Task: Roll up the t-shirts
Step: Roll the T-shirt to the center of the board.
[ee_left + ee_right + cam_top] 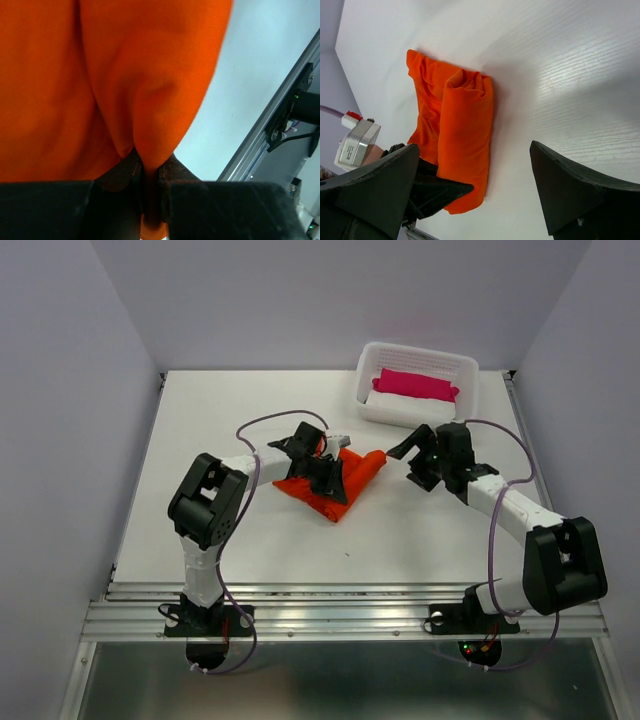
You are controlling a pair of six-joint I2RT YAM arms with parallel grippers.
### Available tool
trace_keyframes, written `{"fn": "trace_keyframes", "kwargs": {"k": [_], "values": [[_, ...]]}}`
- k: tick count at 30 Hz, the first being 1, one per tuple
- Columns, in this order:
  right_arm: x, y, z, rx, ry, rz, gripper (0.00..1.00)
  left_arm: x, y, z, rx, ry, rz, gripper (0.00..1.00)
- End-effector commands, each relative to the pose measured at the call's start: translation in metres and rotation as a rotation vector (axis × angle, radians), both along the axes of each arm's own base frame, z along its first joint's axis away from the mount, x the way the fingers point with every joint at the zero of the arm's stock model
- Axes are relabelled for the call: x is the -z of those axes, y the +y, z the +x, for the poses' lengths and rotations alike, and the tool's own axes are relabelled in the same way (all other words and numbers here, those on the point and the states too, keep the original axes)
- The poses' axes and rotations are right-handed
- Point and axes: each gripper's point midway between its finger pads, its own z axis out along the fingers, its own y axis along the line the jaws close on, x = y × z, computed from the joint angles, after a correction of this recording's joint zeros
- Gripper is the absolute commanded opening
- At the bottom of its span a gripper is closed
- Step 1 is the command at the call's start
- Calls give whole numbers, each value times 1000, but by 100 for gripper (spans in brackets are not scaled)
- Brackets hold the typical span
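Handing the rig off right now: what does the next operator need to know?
Left gripper: shut on a fold of the orange shirt, mid-table.
Right gripper: open, empty, just right of the shirt.
Basket, far right, holds a pink roll.
Done: shirt looks partly rolled, one end bunched into a roll.
Left: finish the roll and release.

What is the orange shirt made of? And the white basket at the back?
The orange t-shirt looks like soft, thin cloth with a dull finish. It folds and bunches, and the left wrist view shows a fine weave. The white basket looks like stiff plastic, smooth and slightly glossy. Its walls hold their shape and seem to have small holes, though that is hard to tell.
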Motion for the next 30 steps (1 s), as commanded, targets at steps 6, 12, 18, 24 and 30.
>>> {"fn": "trace_keyframes", "kwargs": {"k": [6,12,18,24,30], "values": [[-1,46,-1,-189,-42,25,68,15,6,-15,-39,140,-59,0],[13,83,-4,-281,-25,35,35,19,7,-16,-51,156,-57,0],[23,98,4,-306,-10,33,23,12,10,-10,-62,142,-68,0],[24,106,18,-313,-15,36,22,3,17,-2,-79,109,-27,11],[27,110,30,-302,-9,36,22,-7,26,7,-93,51,44,62]]}}
